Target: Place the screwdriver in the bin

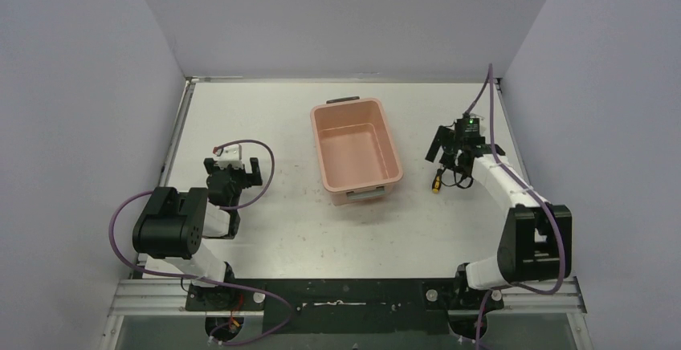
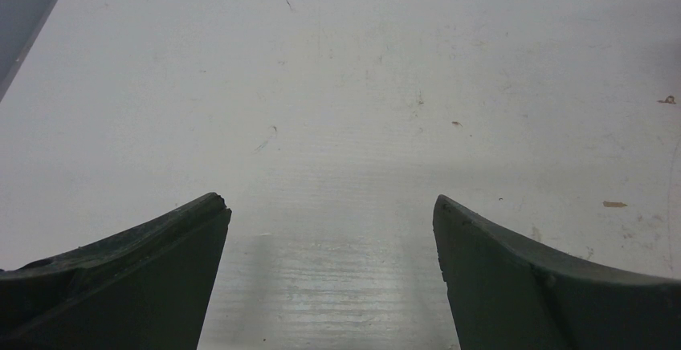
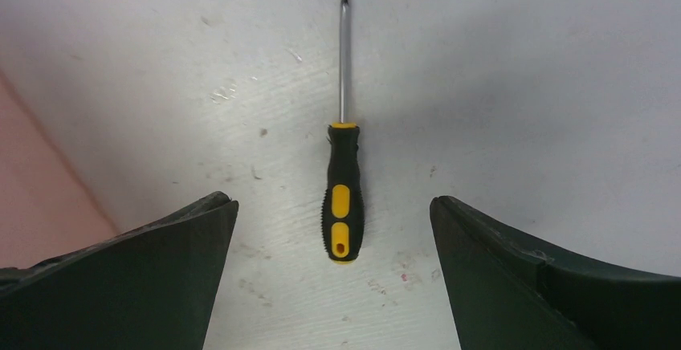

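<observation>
screwdriver (image 3: 341, 197) lying flat on tabletop (image 3: 522, 85), at 4 o'clock of bin (image 1: 357, 153) | long axis running 12–6 in right wrist view, tip pointing to 12 | right fingers (image 3: 144, 278) spreading wide either side of handle, not gripping | left fingers (image 2: 128, 278) gaping, holding nothing

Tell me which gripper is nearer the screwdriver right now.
Right. The right gripper hovers open directly over the screwdriver, whose handle lies between its fingers. The left gripper is open on the other side of the bin.

Screwdriver (image 3: 341, 157) untouched between wide-parted jaws
</observation>
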Available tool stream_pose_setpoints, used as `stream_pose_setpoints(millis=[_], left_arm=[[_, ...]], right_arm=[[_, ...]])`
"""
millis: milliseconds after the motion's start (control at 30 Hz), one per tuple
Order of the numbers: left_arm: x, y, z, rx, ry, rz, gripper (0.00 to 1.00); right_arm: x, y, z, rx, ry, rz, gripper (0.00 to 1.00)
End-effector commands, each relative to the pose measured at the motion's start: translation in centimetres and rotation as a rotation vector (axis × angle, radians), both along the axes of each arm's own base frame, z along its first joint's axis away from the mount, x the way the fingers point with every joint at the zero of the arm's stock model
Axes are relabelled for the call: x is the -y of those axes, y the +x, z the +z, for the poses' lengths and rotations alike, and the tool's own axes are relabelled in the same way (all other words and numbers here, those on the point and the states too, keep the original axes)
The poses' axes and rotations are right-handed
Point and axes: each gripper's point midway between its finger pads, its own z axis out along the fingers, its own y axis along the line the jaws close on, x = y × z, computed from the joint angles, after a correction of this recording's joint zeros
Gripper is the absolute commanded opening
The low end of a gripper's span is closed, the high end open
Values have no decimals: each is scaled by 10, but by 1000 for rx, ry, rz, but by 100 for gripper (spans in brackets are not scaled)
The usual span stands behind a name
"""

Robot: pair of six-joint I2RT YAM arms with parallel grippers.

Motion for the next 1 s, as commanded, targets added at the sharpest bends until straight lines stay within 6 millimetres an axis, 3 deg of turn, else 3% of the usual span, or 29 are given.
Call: stream_pose_setpoints(millis=[0,167,267,333,433,600,700,867,967], left_arm=[[-1,8,16,58,-3,6,97],[-1,8,16,57,-3,6,97],[-1,8,16,57,-3,6,97],[-1,8,16,58,-3,6,97],[-1,8,16,58,-3,7,97],[-1,8,16,59,-4,6,97],[-1,8,16,59,-3,6,97],[-1,8,16,59,-3,6,97],[-1,8,16,57,-4,6,97]], right_arm=[[-1,-4,-30,-124,-6,37,83],[-3,-14,-55,-192,-14,61,44],[0,-14,-52,-190,-33,71,16],[5,-11,-37,-172,-63,76,0],[12,-1,-2,-142,-111,97,0],[14,21,90,-33,-152,130,0],[8,27,134,14,-131,158,0],[-29,35,184,65,-99,216,0],[-77,40,205,115,-59,273,0]])
